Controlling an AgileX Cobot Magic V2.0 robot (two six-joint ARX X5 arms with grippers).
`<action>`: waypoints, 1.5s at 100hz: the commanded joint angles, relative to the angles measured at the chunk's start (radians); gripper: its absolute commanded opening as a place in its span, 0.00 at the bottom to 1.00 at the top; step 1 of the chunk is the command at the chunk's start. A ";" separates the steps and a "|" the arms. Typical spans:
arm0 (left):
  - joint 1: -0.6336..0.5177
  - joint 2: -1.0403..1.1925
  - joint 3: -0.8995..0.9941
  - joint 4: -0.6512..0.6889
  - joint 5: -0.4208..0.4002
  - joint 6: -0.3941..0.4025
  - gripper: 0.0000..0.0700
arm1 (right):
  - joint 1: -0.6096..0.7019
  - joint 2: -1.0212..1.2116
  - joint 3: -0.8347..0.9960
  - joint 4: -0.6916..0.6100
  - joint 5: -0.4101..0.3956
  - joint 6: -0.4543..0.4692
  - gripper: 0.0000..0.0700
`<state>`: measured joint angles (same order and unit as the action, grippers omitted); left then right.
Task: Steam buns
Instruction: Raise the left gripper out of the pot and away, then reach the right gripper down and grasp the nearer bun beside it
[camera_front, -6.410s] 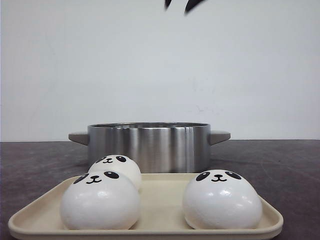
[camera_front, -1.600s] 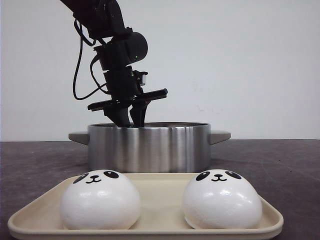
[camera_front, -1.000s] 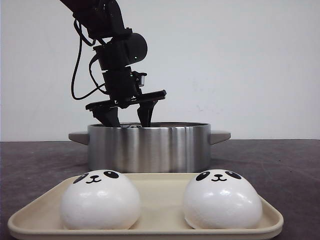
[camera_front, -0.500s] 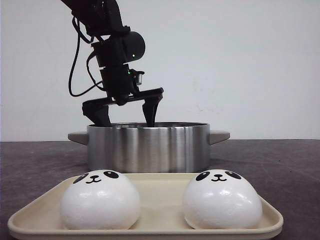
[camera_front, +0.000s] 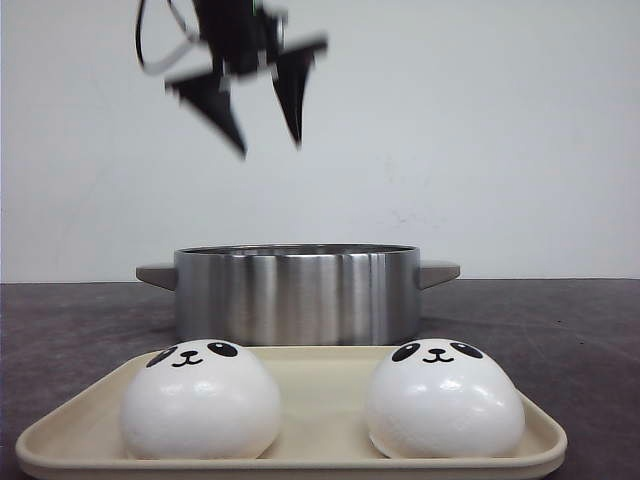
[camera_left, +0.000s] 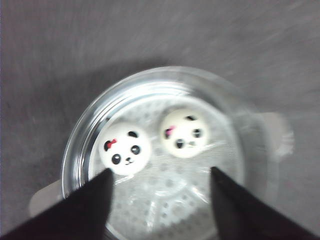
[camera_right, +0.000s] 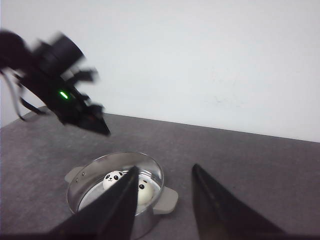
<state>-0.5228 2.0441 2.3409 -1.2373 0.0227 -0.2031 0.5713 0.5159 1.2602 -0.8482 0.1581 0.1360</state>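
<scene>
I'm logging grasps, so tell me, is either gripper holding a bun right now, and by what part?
Neither. The left gripper hangs open and empty above the pot; the right gripper is open and empty too.

**Robot body: visible parts**

Left gripper (camera_front: 268, 135): matte black, two tapering pointed fingers (camera_front: 291, 95) on a flat black crossbar. Black cable (camera_front: 160, 62) looped beside the wrist. Green indicator light (camera_right: 63, 94) on the black housing. Right gripper (camera_right: 162, 202): two black wedge-shaped fingers. Outlines motion-blurred.
</scene>
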 joint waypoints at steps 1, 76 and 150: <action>-0.026 -0.069 0.042 -0.014 -0.018 0.048 0.35 | 0.007 0.029 0.013 0.020 0.000 0.003 0.26; -0.089 -0.748 0.040 -0.219 -0.083 0.127 0.31 | 0.007 0.503 0.013 -0.006 -0.338 0.155 0.26; -0.088 -0.996 0.032 -0.221 -0.106 0.214 0.31 | 0.256 1.016 0.013 -0.281 -0.229 0.234 0.65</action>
<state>-0.6044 1.0401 2.3493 -1.4204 -0.0799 -0.0086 0.7975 1.4975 1.2602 -1.1336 -0.1238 0.3229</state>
